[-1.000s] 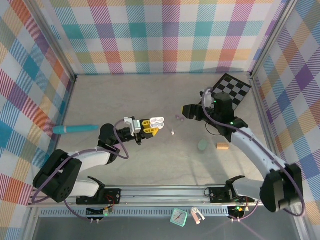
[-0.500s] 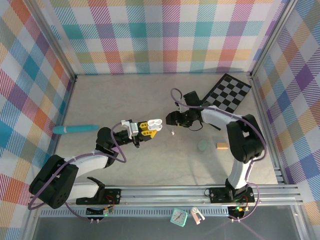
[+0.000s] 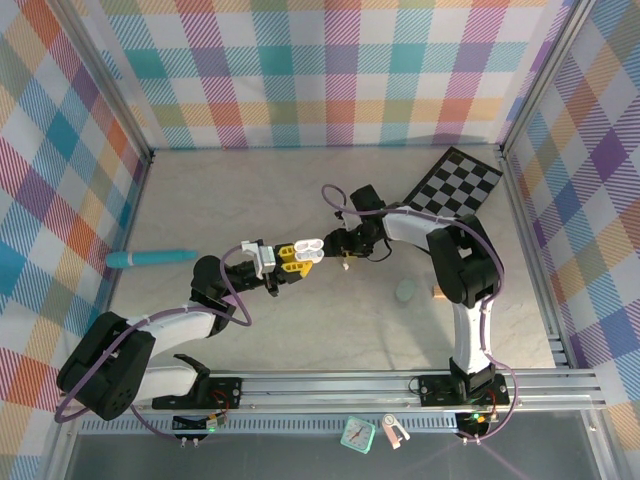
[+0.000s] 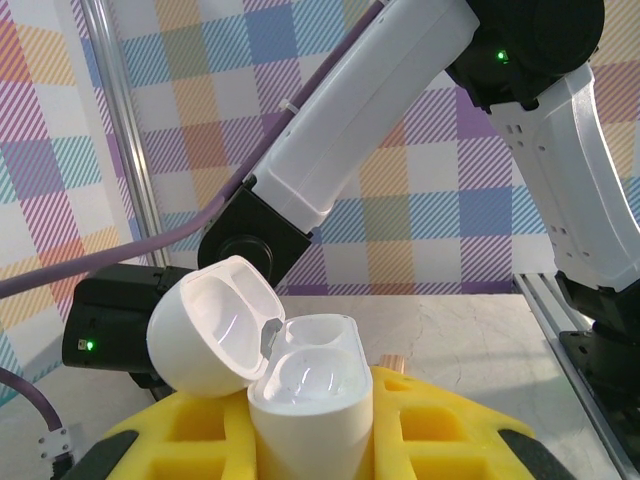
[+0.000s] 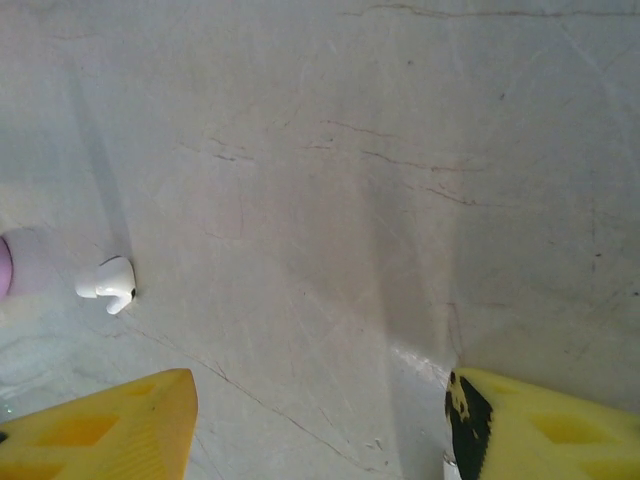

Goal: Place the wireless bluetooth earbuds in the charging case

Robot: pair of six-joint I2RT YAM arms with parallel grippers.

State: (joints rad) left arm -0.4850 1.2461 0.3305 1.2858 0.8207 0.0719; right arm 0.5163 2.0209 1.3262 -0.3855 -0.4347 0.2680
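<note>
At the centre of the overhead view, the left gripper (image 3: 293,258) clamps an open white charging case (image 3: 312,245). Its yellow fingers (image 4: 440,430) pinch the base so that the lid (image 4: 212,325) hangs back and both empty wells face up, apparently presented to receive a bud. Just to the right of the case, the right gripper (image 3: 344,244) hovers low over the table (image 3: 250,190), jaws spread wide and holding nothing. Its wrist camera shows a white earbud (image 5: 108,283) lying loose on the veined surface at the left of the frame. The bud sits outside the fingers, beside a lilac object (image 5: 12,262) cut off by the edge. The wide stance suggests a pickup in preparation, and the gripper looks to need a shift toward the bud first. A mint-green case (image 3: 405,290) sits apart, lower right.
</note>
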